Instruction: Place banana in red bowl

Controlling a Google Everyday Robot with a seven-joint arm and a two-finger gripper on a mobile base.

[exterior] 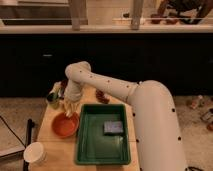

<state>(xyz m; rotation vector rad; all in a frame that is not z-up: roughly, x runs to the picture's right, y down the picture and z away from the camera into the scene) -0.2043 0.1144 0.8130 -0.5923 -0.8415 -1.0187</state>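
Status from the 1 camera view I had: the arm (150, 115) came in from the lower right, ran up and left over the table (56, 156), then bent down at the elbow by the back-left corner. The gripper (70, 101) pointed downward and hung above the far rim of the red bowl (56, 131).

The banana (68, 109) showed as a few pale yellow strips right at the gripper's lower end, hanging straight below it. It was touching or merged with the tip. Its low end sat just over the bowl's back edge, and I couldn't confirm contact with the bowl. I couldn't tell whether the gripper was clamped on the banana or open around it, because tip and fruit blurred into 1 pale patch.

The bowl sat on the table's left side, just beside the green tray (80, 146) and left of it. The tray held 1 gray block (113, 128), right of its centre. A greenish-yellow cup (53, 99) stood just left of the gripper, behind the bowl. A dark reddish item (102, 96) lay behind the tray. A white cup (34, 152) stood at the front-left corner, well apart from the gripper.
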